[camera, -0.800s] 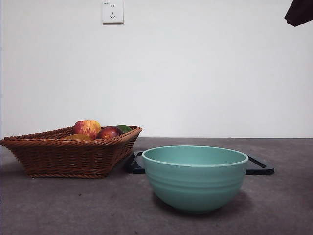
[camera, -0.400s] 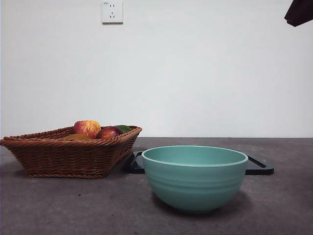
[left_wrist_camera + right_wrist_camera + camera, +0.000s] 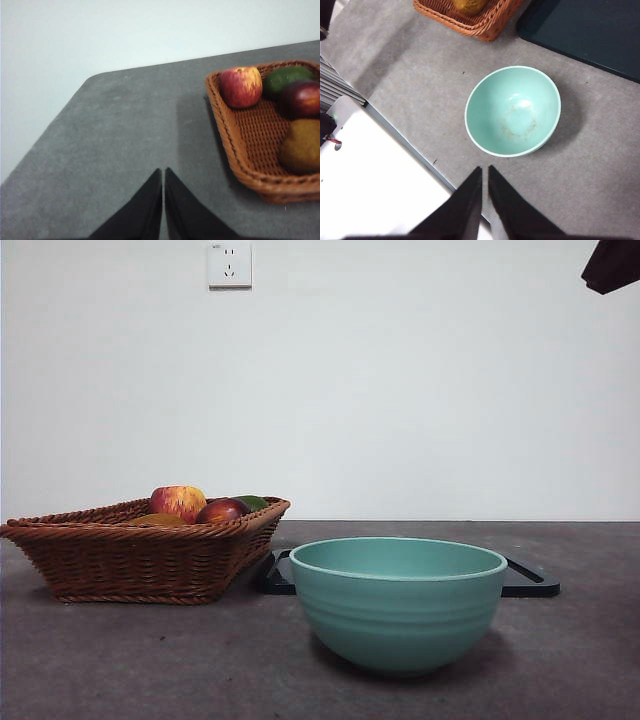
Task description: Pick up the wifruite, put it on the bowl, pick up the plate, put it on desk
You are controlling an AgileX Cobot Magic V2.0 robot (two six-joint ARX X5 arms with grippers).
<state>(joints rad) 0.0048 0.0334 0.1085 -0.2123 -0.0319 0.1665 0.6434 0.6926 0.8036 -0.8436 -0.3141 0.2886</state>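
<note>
Above the desk (image 3: 115,130), both my grippers are clenched on nothing: left gripper (image 3: 163,175) short of the wicker basket (image 3: 235,145), where the wifruite (image 3: 301,145) lies ahead and to one side; right gripper (image 3: 484,172) waiting high to the right of the empty teal bowl (image 3: 513,111). Nothing is grasped yet, so I judge the left fingers must open and reach into the basket.

No legible text, labels or nos. anywhere, incl. wall socket (image 3: 230,264).
</note>
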